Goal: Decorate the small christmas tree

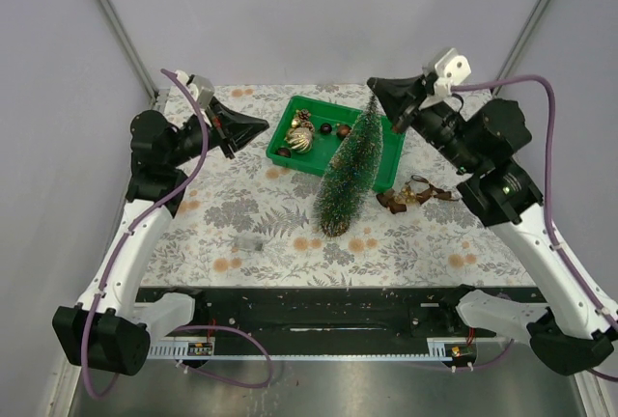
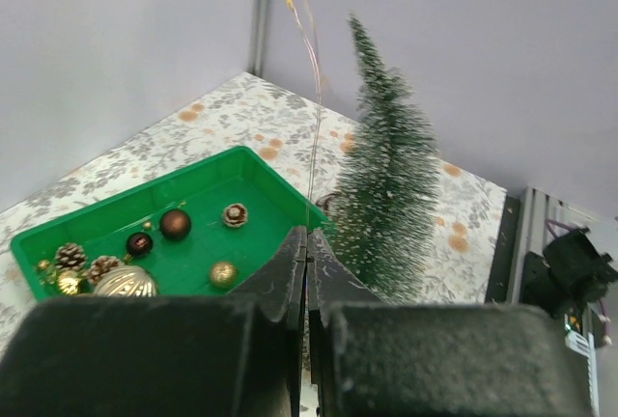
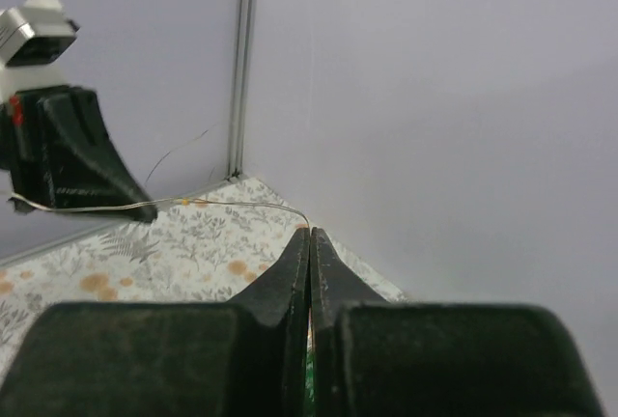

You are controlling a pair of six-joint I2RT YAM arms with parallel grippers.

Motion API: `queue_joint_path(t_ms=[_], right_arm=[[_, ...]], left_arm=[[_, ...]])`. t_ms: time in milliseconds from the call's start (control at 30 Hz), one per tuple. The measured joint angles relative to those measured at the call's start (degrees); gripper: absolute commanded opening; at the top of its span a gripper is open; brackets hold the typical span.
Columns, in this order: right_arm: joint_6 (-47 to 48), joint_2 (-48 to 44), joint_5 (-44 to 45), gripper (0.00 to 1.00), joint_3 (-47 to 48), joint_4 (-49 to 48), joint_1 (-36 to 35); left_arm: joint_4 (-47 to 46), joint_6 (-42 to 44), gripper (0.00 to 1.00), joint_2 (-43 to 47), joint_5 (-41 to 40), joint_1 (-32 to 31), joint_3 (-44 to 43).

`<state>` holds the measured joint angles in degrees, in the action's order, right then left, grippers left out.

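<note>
The small christmas tree (image 1: pixel 350 171) stands upright on the flowered table, in front of the green tray (image 1: pixel 388 152); it also shows in the left wrist view (image 2: pixel 386 205). A thin wire light string (image 3: pixel 193 204) runs slack between my two grippers. My left gripper (image 1: pixel 263 127) is shut on one end, left of the tray; the wire (image 2: pixel 311 79) rises from its tips (image 2: pixel 309 234). My right gripper (image 1: pixel 373 89) is shut on the other end, raised near the treetop at the back; its tips (image 3: pixel 309 232) pinch the wire.
The tray (image 2: pixel 193 195) holds a gold bauble (image 1: pixel 299 139), small dark balls (image 1: pixel 326 128) and pine cones (image 2: pixel 235 214). A brown-gold ribbon tangle (image 1: pixel 415 193) lies right of the tree. A small grey box (image 1: pixel 251 241) lies near the front left. Walls close the back and sides.
</note>
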<state>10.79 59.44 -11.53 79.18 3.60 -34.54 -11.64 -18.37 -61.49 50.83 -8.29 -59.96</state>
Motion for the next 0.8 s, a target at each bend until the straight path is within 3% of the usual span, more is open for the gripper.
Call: queue_joint_path(t_ms=[100, 233, 800], right_arm=[[0.1, 4.9, 1.0, 0.0, 5.1, 0.0, 0.0], [-0.8, 7.2, -0.3, 0.0, 3.8, -1.5, 0.0], [-3.5, 1.0, -12.2, 0.0, 1.9, -2.6, 0.0]], left_arm=[[0.7, 1.1, 0.0, 0.5, 1.7, -1.6, 0.0], [2.5, 3.1, 0.0, 1.7, 2.7, -2.3, 0.0], [4.5, 6.6, 0.0, 2.3, 0.1, -2.5, 0.0]])
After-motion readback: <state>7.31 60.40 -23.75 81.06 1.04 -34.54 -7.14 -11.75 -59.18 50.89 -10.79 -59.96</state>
